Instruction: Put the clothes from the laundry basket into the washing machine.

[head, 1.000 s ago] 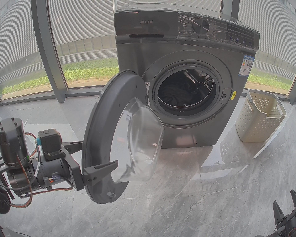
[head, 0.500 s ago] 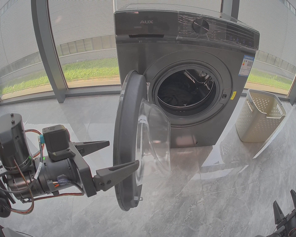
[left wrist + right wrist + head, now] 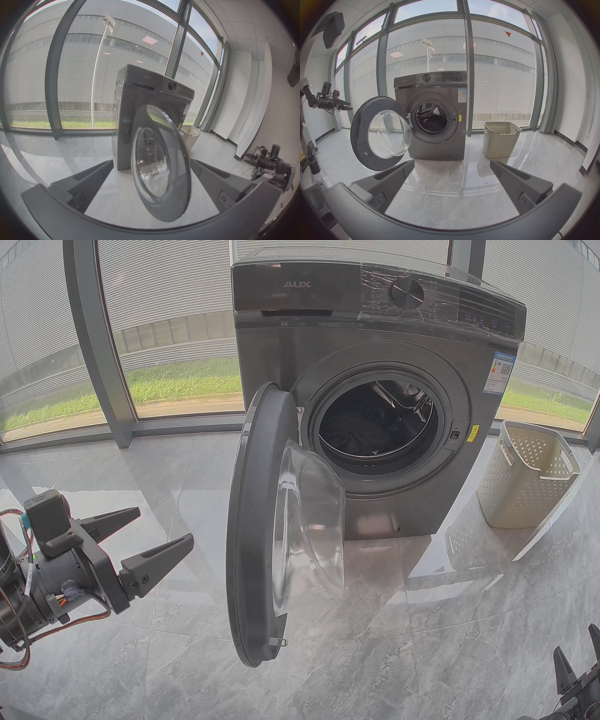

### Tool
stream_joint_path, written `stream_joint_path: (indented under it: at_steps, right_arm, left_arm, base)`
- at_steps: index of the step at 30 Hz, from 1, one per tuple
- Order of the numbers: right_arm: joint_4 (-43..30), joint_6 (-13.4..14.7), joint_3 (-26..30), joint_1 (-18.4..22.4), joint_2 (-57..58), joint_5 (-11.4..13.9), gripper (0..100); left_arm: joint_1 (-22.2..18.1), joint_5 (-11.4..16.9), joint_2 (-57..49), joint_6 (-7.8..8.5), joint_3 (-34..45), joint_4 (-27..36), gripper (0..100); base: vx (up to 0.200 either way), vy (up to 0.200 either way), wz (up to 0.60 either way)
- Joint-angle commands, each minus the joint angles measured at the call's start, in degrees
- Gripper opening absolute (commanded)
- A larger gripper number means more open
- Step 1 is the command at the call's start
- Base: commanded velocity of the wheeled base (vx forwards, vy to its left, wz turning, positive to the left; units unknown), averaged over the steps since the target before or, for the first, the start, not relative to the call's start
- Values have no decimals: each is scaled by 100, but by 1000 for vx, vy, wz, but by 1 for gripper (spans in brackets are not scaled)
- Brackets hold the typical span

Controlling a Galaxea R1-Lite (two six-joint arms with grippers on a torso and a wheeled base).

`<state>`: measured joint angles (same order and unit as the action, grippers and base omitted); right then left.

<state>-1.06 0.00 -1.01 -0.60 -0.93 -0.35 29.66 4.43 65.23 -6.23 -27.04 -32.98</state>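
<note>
Left gripper (image 3: 164, 526) is low on the robot's left, fingers spread, holding nothing. Right gripper (image 3: 575, 643) is low right, also spread and empty. Washing machine door (image 3: 256, 527) stands just right of the left gripper, not touching, about half open and nearly edge-on. Beyond it is the drum opening (image 3: 375, 421) with dark clothes (image 3: 353, 430) inside. Laundry basket (image 3: 528, 471) sits on the floor by the machine's right side and looks empty. Left arm is nearer the door, so shutting it is likely next.
</note>
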Motion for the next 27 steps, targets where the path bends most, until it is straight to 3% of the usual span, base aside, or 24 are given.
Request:
stream_joint_path:
  at_steps: [1, 13, 20, 27]
  right_arm:
    - [1, 0, 66, -2, 93, 0, 100]
    - [-8, 0, 57, -2, 93, 0, 100]
    - [1, 0, 57, -2, 93, 0, 100]
    - [1, 0, 66, -2, 93, 0, 100]
  left_arm:
    - [-364, -29, 306, 263, 208, -25, 100]
    - [-48, -21, 1659, 271, -223, -614, 100]
    - [453, -91, 2679, 210, -697, -1396, 100]
    - [523, -109, 3268, 192, -1225, -1492, 100]
  base:
    - [0, 0, 0]
    - [0, 0, 0]
    - [0, 0, 0]
    - [0, 0, 0]
